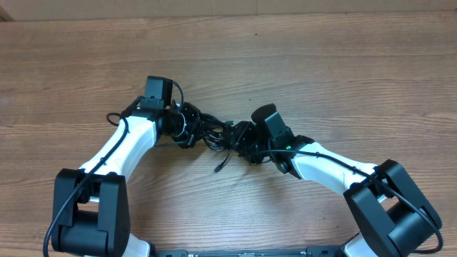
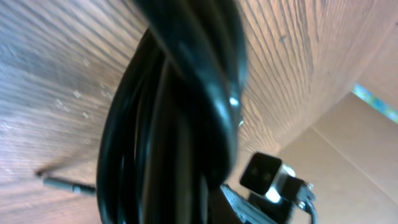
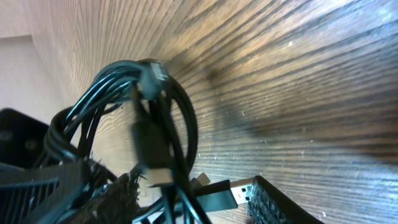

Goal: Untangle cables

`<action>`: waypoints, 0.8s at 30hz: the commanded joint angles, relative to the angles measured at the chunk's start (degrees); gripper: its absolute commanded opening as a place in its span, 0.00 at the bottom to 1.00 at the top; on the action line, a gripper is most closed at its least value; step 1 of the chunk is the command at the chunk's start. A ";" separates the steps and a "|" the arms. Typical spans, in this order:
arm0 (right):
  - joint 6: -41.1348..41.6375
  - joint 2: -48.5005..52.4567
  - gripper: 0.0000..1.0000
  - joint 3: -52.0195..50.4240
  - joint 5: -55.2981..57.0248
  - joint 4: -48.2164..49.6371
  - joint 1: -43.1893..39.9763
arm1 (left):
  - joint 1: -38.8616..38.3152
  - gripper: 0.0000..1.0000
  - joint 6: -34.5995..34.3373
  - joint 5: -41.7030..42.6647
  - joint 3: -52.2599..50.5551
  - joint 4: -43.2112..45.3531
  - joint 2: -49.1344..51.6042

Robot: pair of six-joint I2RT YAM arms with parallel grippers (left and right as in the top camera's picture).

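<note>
- The tangle of thin, black, flexible cables (image 1: 211,133) sits bunched between the two arms near the middle of the brown wood-grain worktop (image 1: 321,64). One loose end (image 1: 217,168) trails toward the robot's base.
- The left fingers (image 1: 190,130) are pressed together. The bundle fills the left wrist view right in front of them, so they appear to be pinching the left side of the tangle.
- The right fingers (image 3: 277,202) stand partly apart, with several loops and a flat metal-tipped plug (image 3: 219,190) between them. Whether they bear on any strand cannot be told.
- The cords look light, limp and smooth-jacketed. They will probably sag, slip through a loose pinch and drag neighbouring strands along when pulled. A hard tug would likely tighten the knot.
- The plug bodies look like the stiffest and thickest parts, so they seem the surest places to take hold.
- A single strand just behind a plug is the next best spot. The crowded middle is worse, because several loops would be caught at once.
</note>
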 commanded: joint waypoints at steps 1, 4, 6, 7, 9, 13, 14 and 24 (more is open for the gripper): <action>0.22 0.20 0.56 -0.20 0.39 -0.46 2.78 | -0.50 0.04 -8.28 9.31 0.44 1.53 -0.90; 0.22 0.20 0.56 -0.20 1.73 -3.08 4.24 | -0.50 0.04 -13.18 9.70 0.44 3.52 -0.90; 0.22 0.20 0.56 -0.20 3.21 -6.16 5.16 | -0.50 0.04 -15.74 9.68 0.42 6.60 -0.90; 0.17 0.20 0.55 -0.20 3.63 -7.85 5.51 | -0.46 0.04 -16.79 9.68 0.44 8.57 -0.90; -0.24 0.20 0.52 -0.20 4.02 -11.13 5.75 | -0.26 0.04 -19.06 9.68 0.44 12.33 -0.90; -0.42 0.20 0.50 -0.20 5.20 -17.86 5.75 | 0.68 0.04 -25.46 9.68 0.44 20.59 -0.90; -0.42 0.20 0.50 -0.20 5.70 -19.17 5.75 | 0.90 0.04 -26.77 9.68 0.44 22.34 -0.90; -0.42 0.20 0.49 -0.20 6.14 -24.94 5.79 | 6.12 0.04 -24.28 4.90 0.42 29.42 -0.90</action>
